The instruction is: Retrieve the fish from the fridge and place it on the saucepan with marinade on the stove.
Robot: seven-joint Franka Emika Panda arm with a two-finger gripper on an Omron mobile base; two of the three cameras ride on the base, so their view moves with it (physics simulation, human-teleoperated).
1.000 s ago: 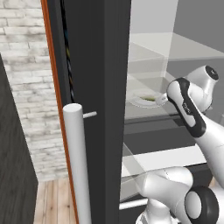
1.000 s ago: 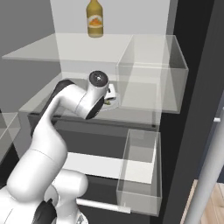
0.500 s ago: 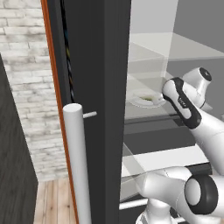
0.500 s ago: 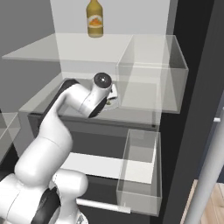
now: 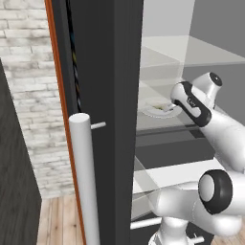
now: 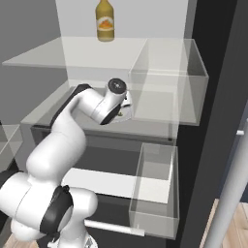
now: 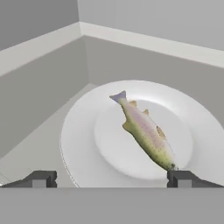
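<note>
The fish point(image 7: 145, 131), slender, olive-green and yellowish, lies diagonally on a round white plate point(image 7: 78, 144) on a shelf inside the open fridge point(image 5: 115, 95). My gripper point(image 7: 112, 180) is open and hovers over the plate. Its fingertips point(image 7: 41, 178) stand wide apart, and the fish's head end is close to the right one. In the left base view the hand reaches over the plate point(image 5: 154, 109). From the right base view the gripper point(image 6: 127, 105) is deep above the glass shelf point(image 6: 48, 104). The saucepan and the stove are out of view.
The fridge's dark door with its silver handle point(image 5: 85, 177) stands close on the left. An orange bottle point(image 6: 105, 20) sits on the upper shelf. Clear door bins point(image 6: 169, 82) and a lower bin point(image 6: 155, 193) are to the right. The fridge's grey walls meet in a corner behind the plate.
The arm has stretched further into the fridge, bringing the hand closer over the plate. The jaws have stayed open.
</note>
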